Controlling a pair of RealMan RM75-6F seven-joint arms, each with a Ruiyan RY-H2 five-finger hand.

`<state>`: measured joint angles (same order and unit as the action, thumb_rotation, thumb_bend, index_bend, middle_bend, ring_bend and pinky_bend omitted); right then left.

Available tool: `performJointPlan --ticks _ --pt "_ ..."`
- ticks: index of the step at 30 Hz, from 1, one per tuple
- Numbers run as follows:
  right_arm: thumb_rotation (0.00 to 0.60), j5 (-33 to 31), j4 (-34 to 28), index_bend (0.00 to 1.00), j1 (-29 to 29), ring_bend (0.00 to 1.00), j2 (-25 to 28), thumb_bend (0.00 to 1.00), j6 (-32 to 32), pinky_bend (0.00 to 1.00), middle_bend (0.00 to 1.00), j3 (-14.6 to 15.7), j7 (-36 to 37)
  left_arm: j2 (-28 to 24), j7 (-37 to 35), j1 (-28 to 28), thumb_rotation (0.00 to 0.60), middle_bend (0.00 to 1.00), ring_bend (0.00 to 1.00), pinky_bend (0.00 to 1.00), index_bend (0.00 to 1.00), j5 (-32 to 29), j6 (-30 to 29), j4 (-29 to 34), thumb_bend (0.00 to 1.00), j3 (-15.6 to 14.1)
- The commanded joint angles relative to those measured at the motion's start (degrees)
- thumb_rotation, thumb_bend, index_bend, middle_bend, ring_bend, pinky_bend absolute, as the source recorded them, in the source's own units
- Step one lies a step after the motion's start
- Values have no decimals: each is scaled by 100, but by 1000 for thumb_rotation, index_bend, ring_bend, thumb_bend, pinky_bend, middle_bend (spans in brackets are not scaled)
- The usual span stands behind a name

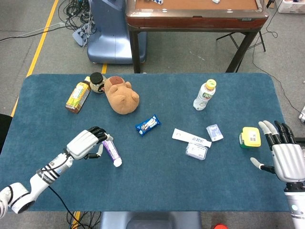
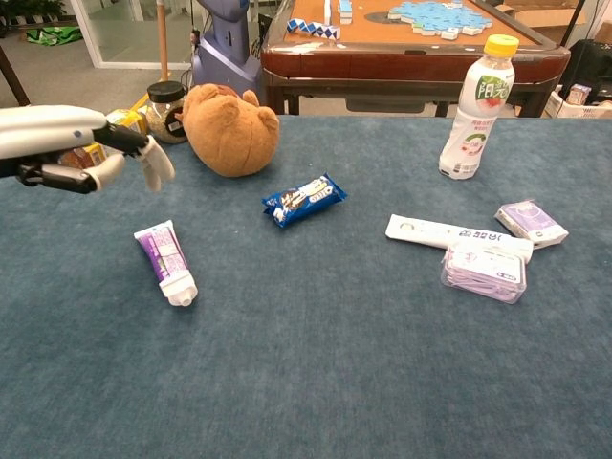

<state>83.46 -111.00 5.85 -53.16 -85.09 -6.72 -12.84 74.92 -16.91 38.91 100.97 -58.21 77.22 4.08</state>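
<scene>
Blue felt table (image 1: 157, 176), head view: left hand (image 1: 86, 142) over purple-white tube (image 1: 110, 150), fingers curled loosely, holding nothing, tips just left of tube's upper end. Tube long axis running up-left to down-right, cap nearest. Right hand (image 1: 285, 160) spread wide, empty, well apart, just beside yellow box (image 1: 250, 137).

Chest view: left hand (image 2: 72, 142) above and up-left of tube (image 2: 166, 261), not touching. No containers in play.

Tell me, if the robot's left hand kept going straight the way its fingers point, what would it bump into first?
Most likely the purple-and-white tube. The left hand hovers with its fingers aimed right at the tube's upper end, nothing between them. Height is hard to judge, so it might pass just over it.
</scene>
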Motion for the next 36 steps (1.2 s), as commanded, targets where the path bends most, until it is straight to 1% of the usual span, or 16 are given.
performJointPlan --ticks 1,10,16,22,27,30,36 --pt "600 -1 22 0 -33 5 -8 44 -25 0 117 29 27 240 30 217 163 334 180 148 271 -14 260 -248 708 -115" --pt "600 -49 162 0 -116 6 -64 44 -67 0 116 88 179 653 210 461 162 314 152 130 266 -203 604 -665 706 -313" --pt "600 -54 220 0 -134 5 -88 44 -79 0 117 99 239 767 282 527 161 309 146 125 264 -352 774 -784 705 -445" --pt "600 -56 261 0 -151 5 -119 44 -91 0 117 110 275 802 281 550 157 303 139 122 262 -472 809 -851 705 -520" --pt "600 -38 284 0 -172 5 -145 44 -128 0 117 113 292 686 365 550 154 302 138 112 262 -585 907 -759 705 -617" --pt "600 -18 290 0 -183 6 -156 44 -143 0 117 124 292 531 465 521 152 302 139 105 265 -690 1007 -593 705 -691" --pt "600 30 301 0 -190 6 -176 44 -144 0 117 144 321 -6 832 372 149 303 139 99 287 -1103 1247 81 705 -811"
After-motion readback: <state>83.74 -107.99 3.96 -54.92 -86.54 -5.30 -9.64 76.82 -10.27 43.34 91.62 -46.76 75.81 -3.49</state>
